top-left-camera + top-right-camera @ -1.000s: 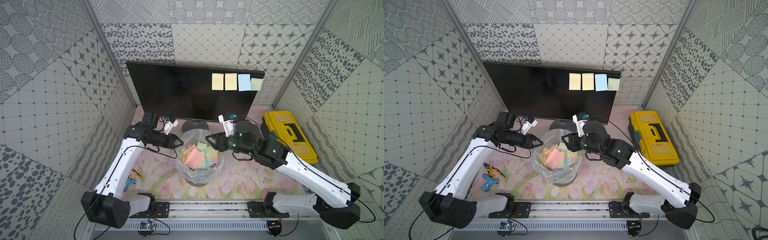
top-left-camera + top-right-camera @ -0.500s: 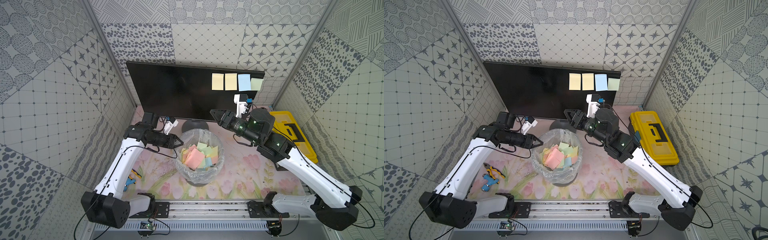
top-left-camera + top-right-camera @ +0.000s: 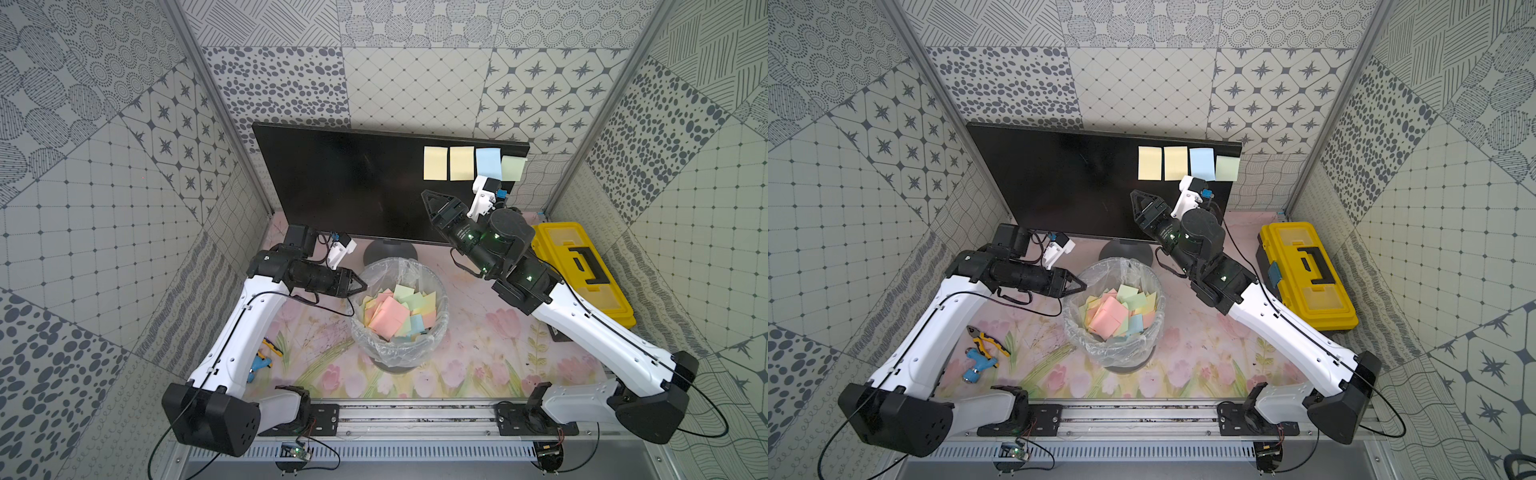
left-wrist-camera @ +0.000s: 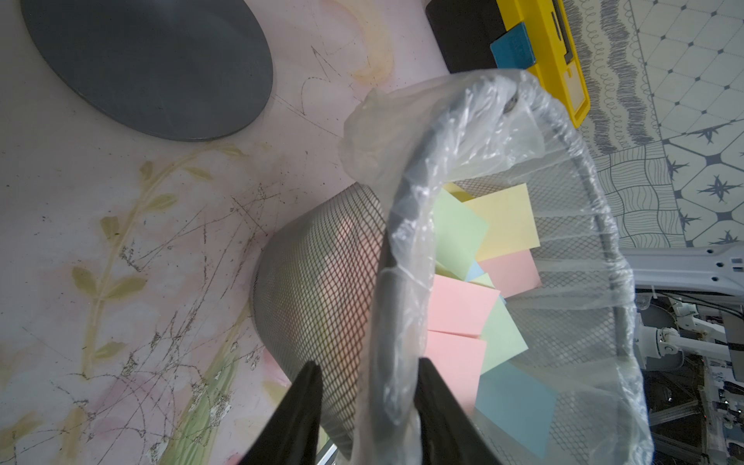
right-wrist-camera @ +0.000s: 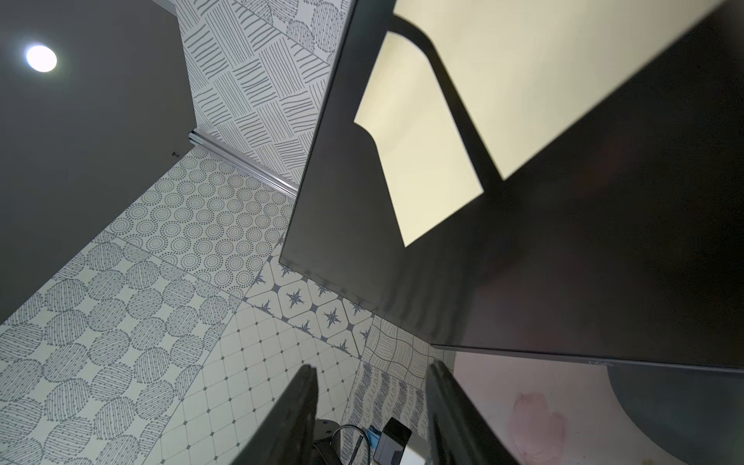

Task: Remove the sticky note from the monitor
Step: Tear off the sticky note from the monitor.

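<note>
The monitor (image 3: 353,183) stands upright at the back of the cell, its screen dark and facing the arms. In front of its stand sits a mesh wastebasket (image 3: 399,353) lined with clear plastic and part filled with loose coloured notes. A yellow toolbox (image 3: 582,270) lies on the robot's right.

The left arm reaches across to the wastebasket. The left gripper (image 3: 360,286) is at the near rim, and in the left wrist view its fingers (image 4: 300,402) straddle the rim and liner, open around them.

The right arm is raised toward the screen. The right gripper (image 3: 429,198) is partly open, with nothing between its fingers (image 5: 298,414).

Four sticky notes sit in a row along the screen's top edge toward the robot's right end: yellow note (image 3: 435,163), second yellow note (image 3: 461,163), blue note (image 3: 488,163) and green note (image 3: 513,168), which overhangs the bezel. Each lies flat on the glass, slightly taller than wide.

The row lies above the right gripper's tips, the first yellow note almost straight up the screen from them and near but apart. The right arm is much the nearer. The next move probably calls for it to climb the screen and catch that note's free lower edge.
</note>
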### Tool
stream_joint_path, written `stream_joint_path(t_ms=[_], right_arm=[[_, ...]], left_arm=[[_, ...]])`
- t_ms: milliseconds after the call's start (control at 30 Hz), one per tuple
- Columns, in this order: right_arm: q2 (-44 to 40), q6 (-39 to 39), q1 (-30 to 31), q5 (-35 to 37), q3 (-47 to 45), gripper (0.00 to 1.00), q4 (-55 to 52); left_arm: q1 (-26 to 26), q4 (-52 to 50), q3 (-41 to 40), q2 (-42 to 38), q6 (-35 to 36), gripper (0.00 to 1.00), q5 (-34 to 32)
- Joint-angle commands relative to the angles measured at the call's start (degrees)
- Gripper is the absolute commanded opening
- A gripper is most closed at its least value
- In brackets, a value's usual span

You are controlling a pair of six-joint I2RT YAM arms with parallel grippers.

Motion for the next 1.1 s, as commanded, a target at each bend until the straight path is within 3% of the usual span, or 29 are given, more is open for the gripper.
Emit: stream_joint_path(t_ms=[0,200,1067], right_arm=[[1.1,0.2,-0.2,3.6,3.0,0.47,5.0],[2.0,2.1,-0.4,6.5,2.8,0.45,6.4],[5.6,8.5,-3.4,3.8,2.2,0.47,8.6]], left_arm=[[0.1,-0.6,0.7,0.4,0.7,0.42,0.4],[0.1,-0.6,0.7,0.4,0.6,0.42,0.4],[0.1,-0.8,0.8,0.4,0.6,0.42,0.4]])
